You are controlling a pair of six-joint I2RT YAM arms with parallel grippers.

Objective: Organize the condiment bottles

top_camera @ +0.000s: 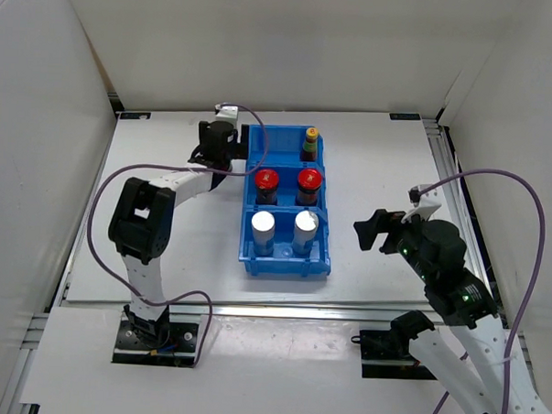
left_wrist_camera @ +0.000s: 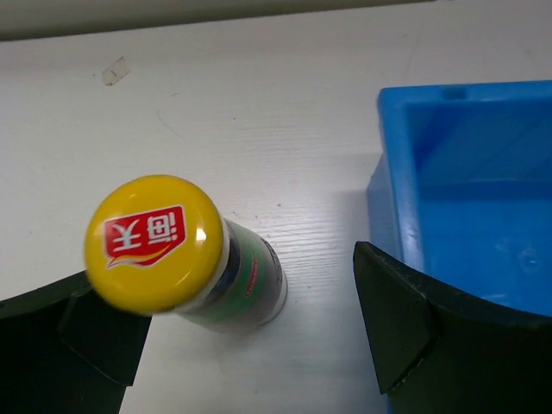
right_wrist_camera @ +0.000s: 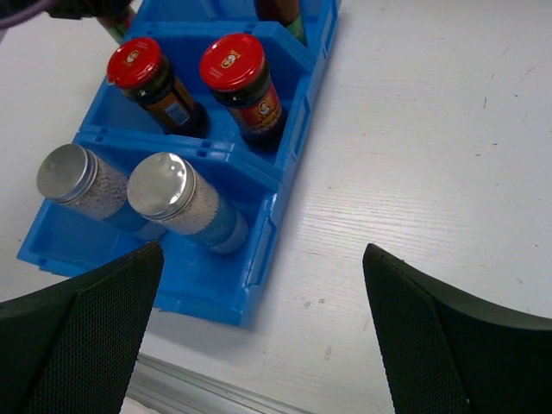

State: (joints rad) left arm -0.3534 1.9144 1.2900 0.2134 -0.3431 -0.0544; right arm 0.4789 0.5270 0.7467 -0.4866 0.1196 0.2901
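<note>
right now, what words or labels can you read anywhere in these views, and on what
"海天": white characters on a red emblem, on the yellow cap of the slim bottle.
red lids of the two jars: gold marks, too small to read.
jar labels and the slim bottle's green label: too blurred to read.

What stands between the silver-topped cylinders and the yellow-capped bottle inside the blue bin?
The two red-lidded jars, in the blue bin's middle compartment; the top external view shows this.
</note>
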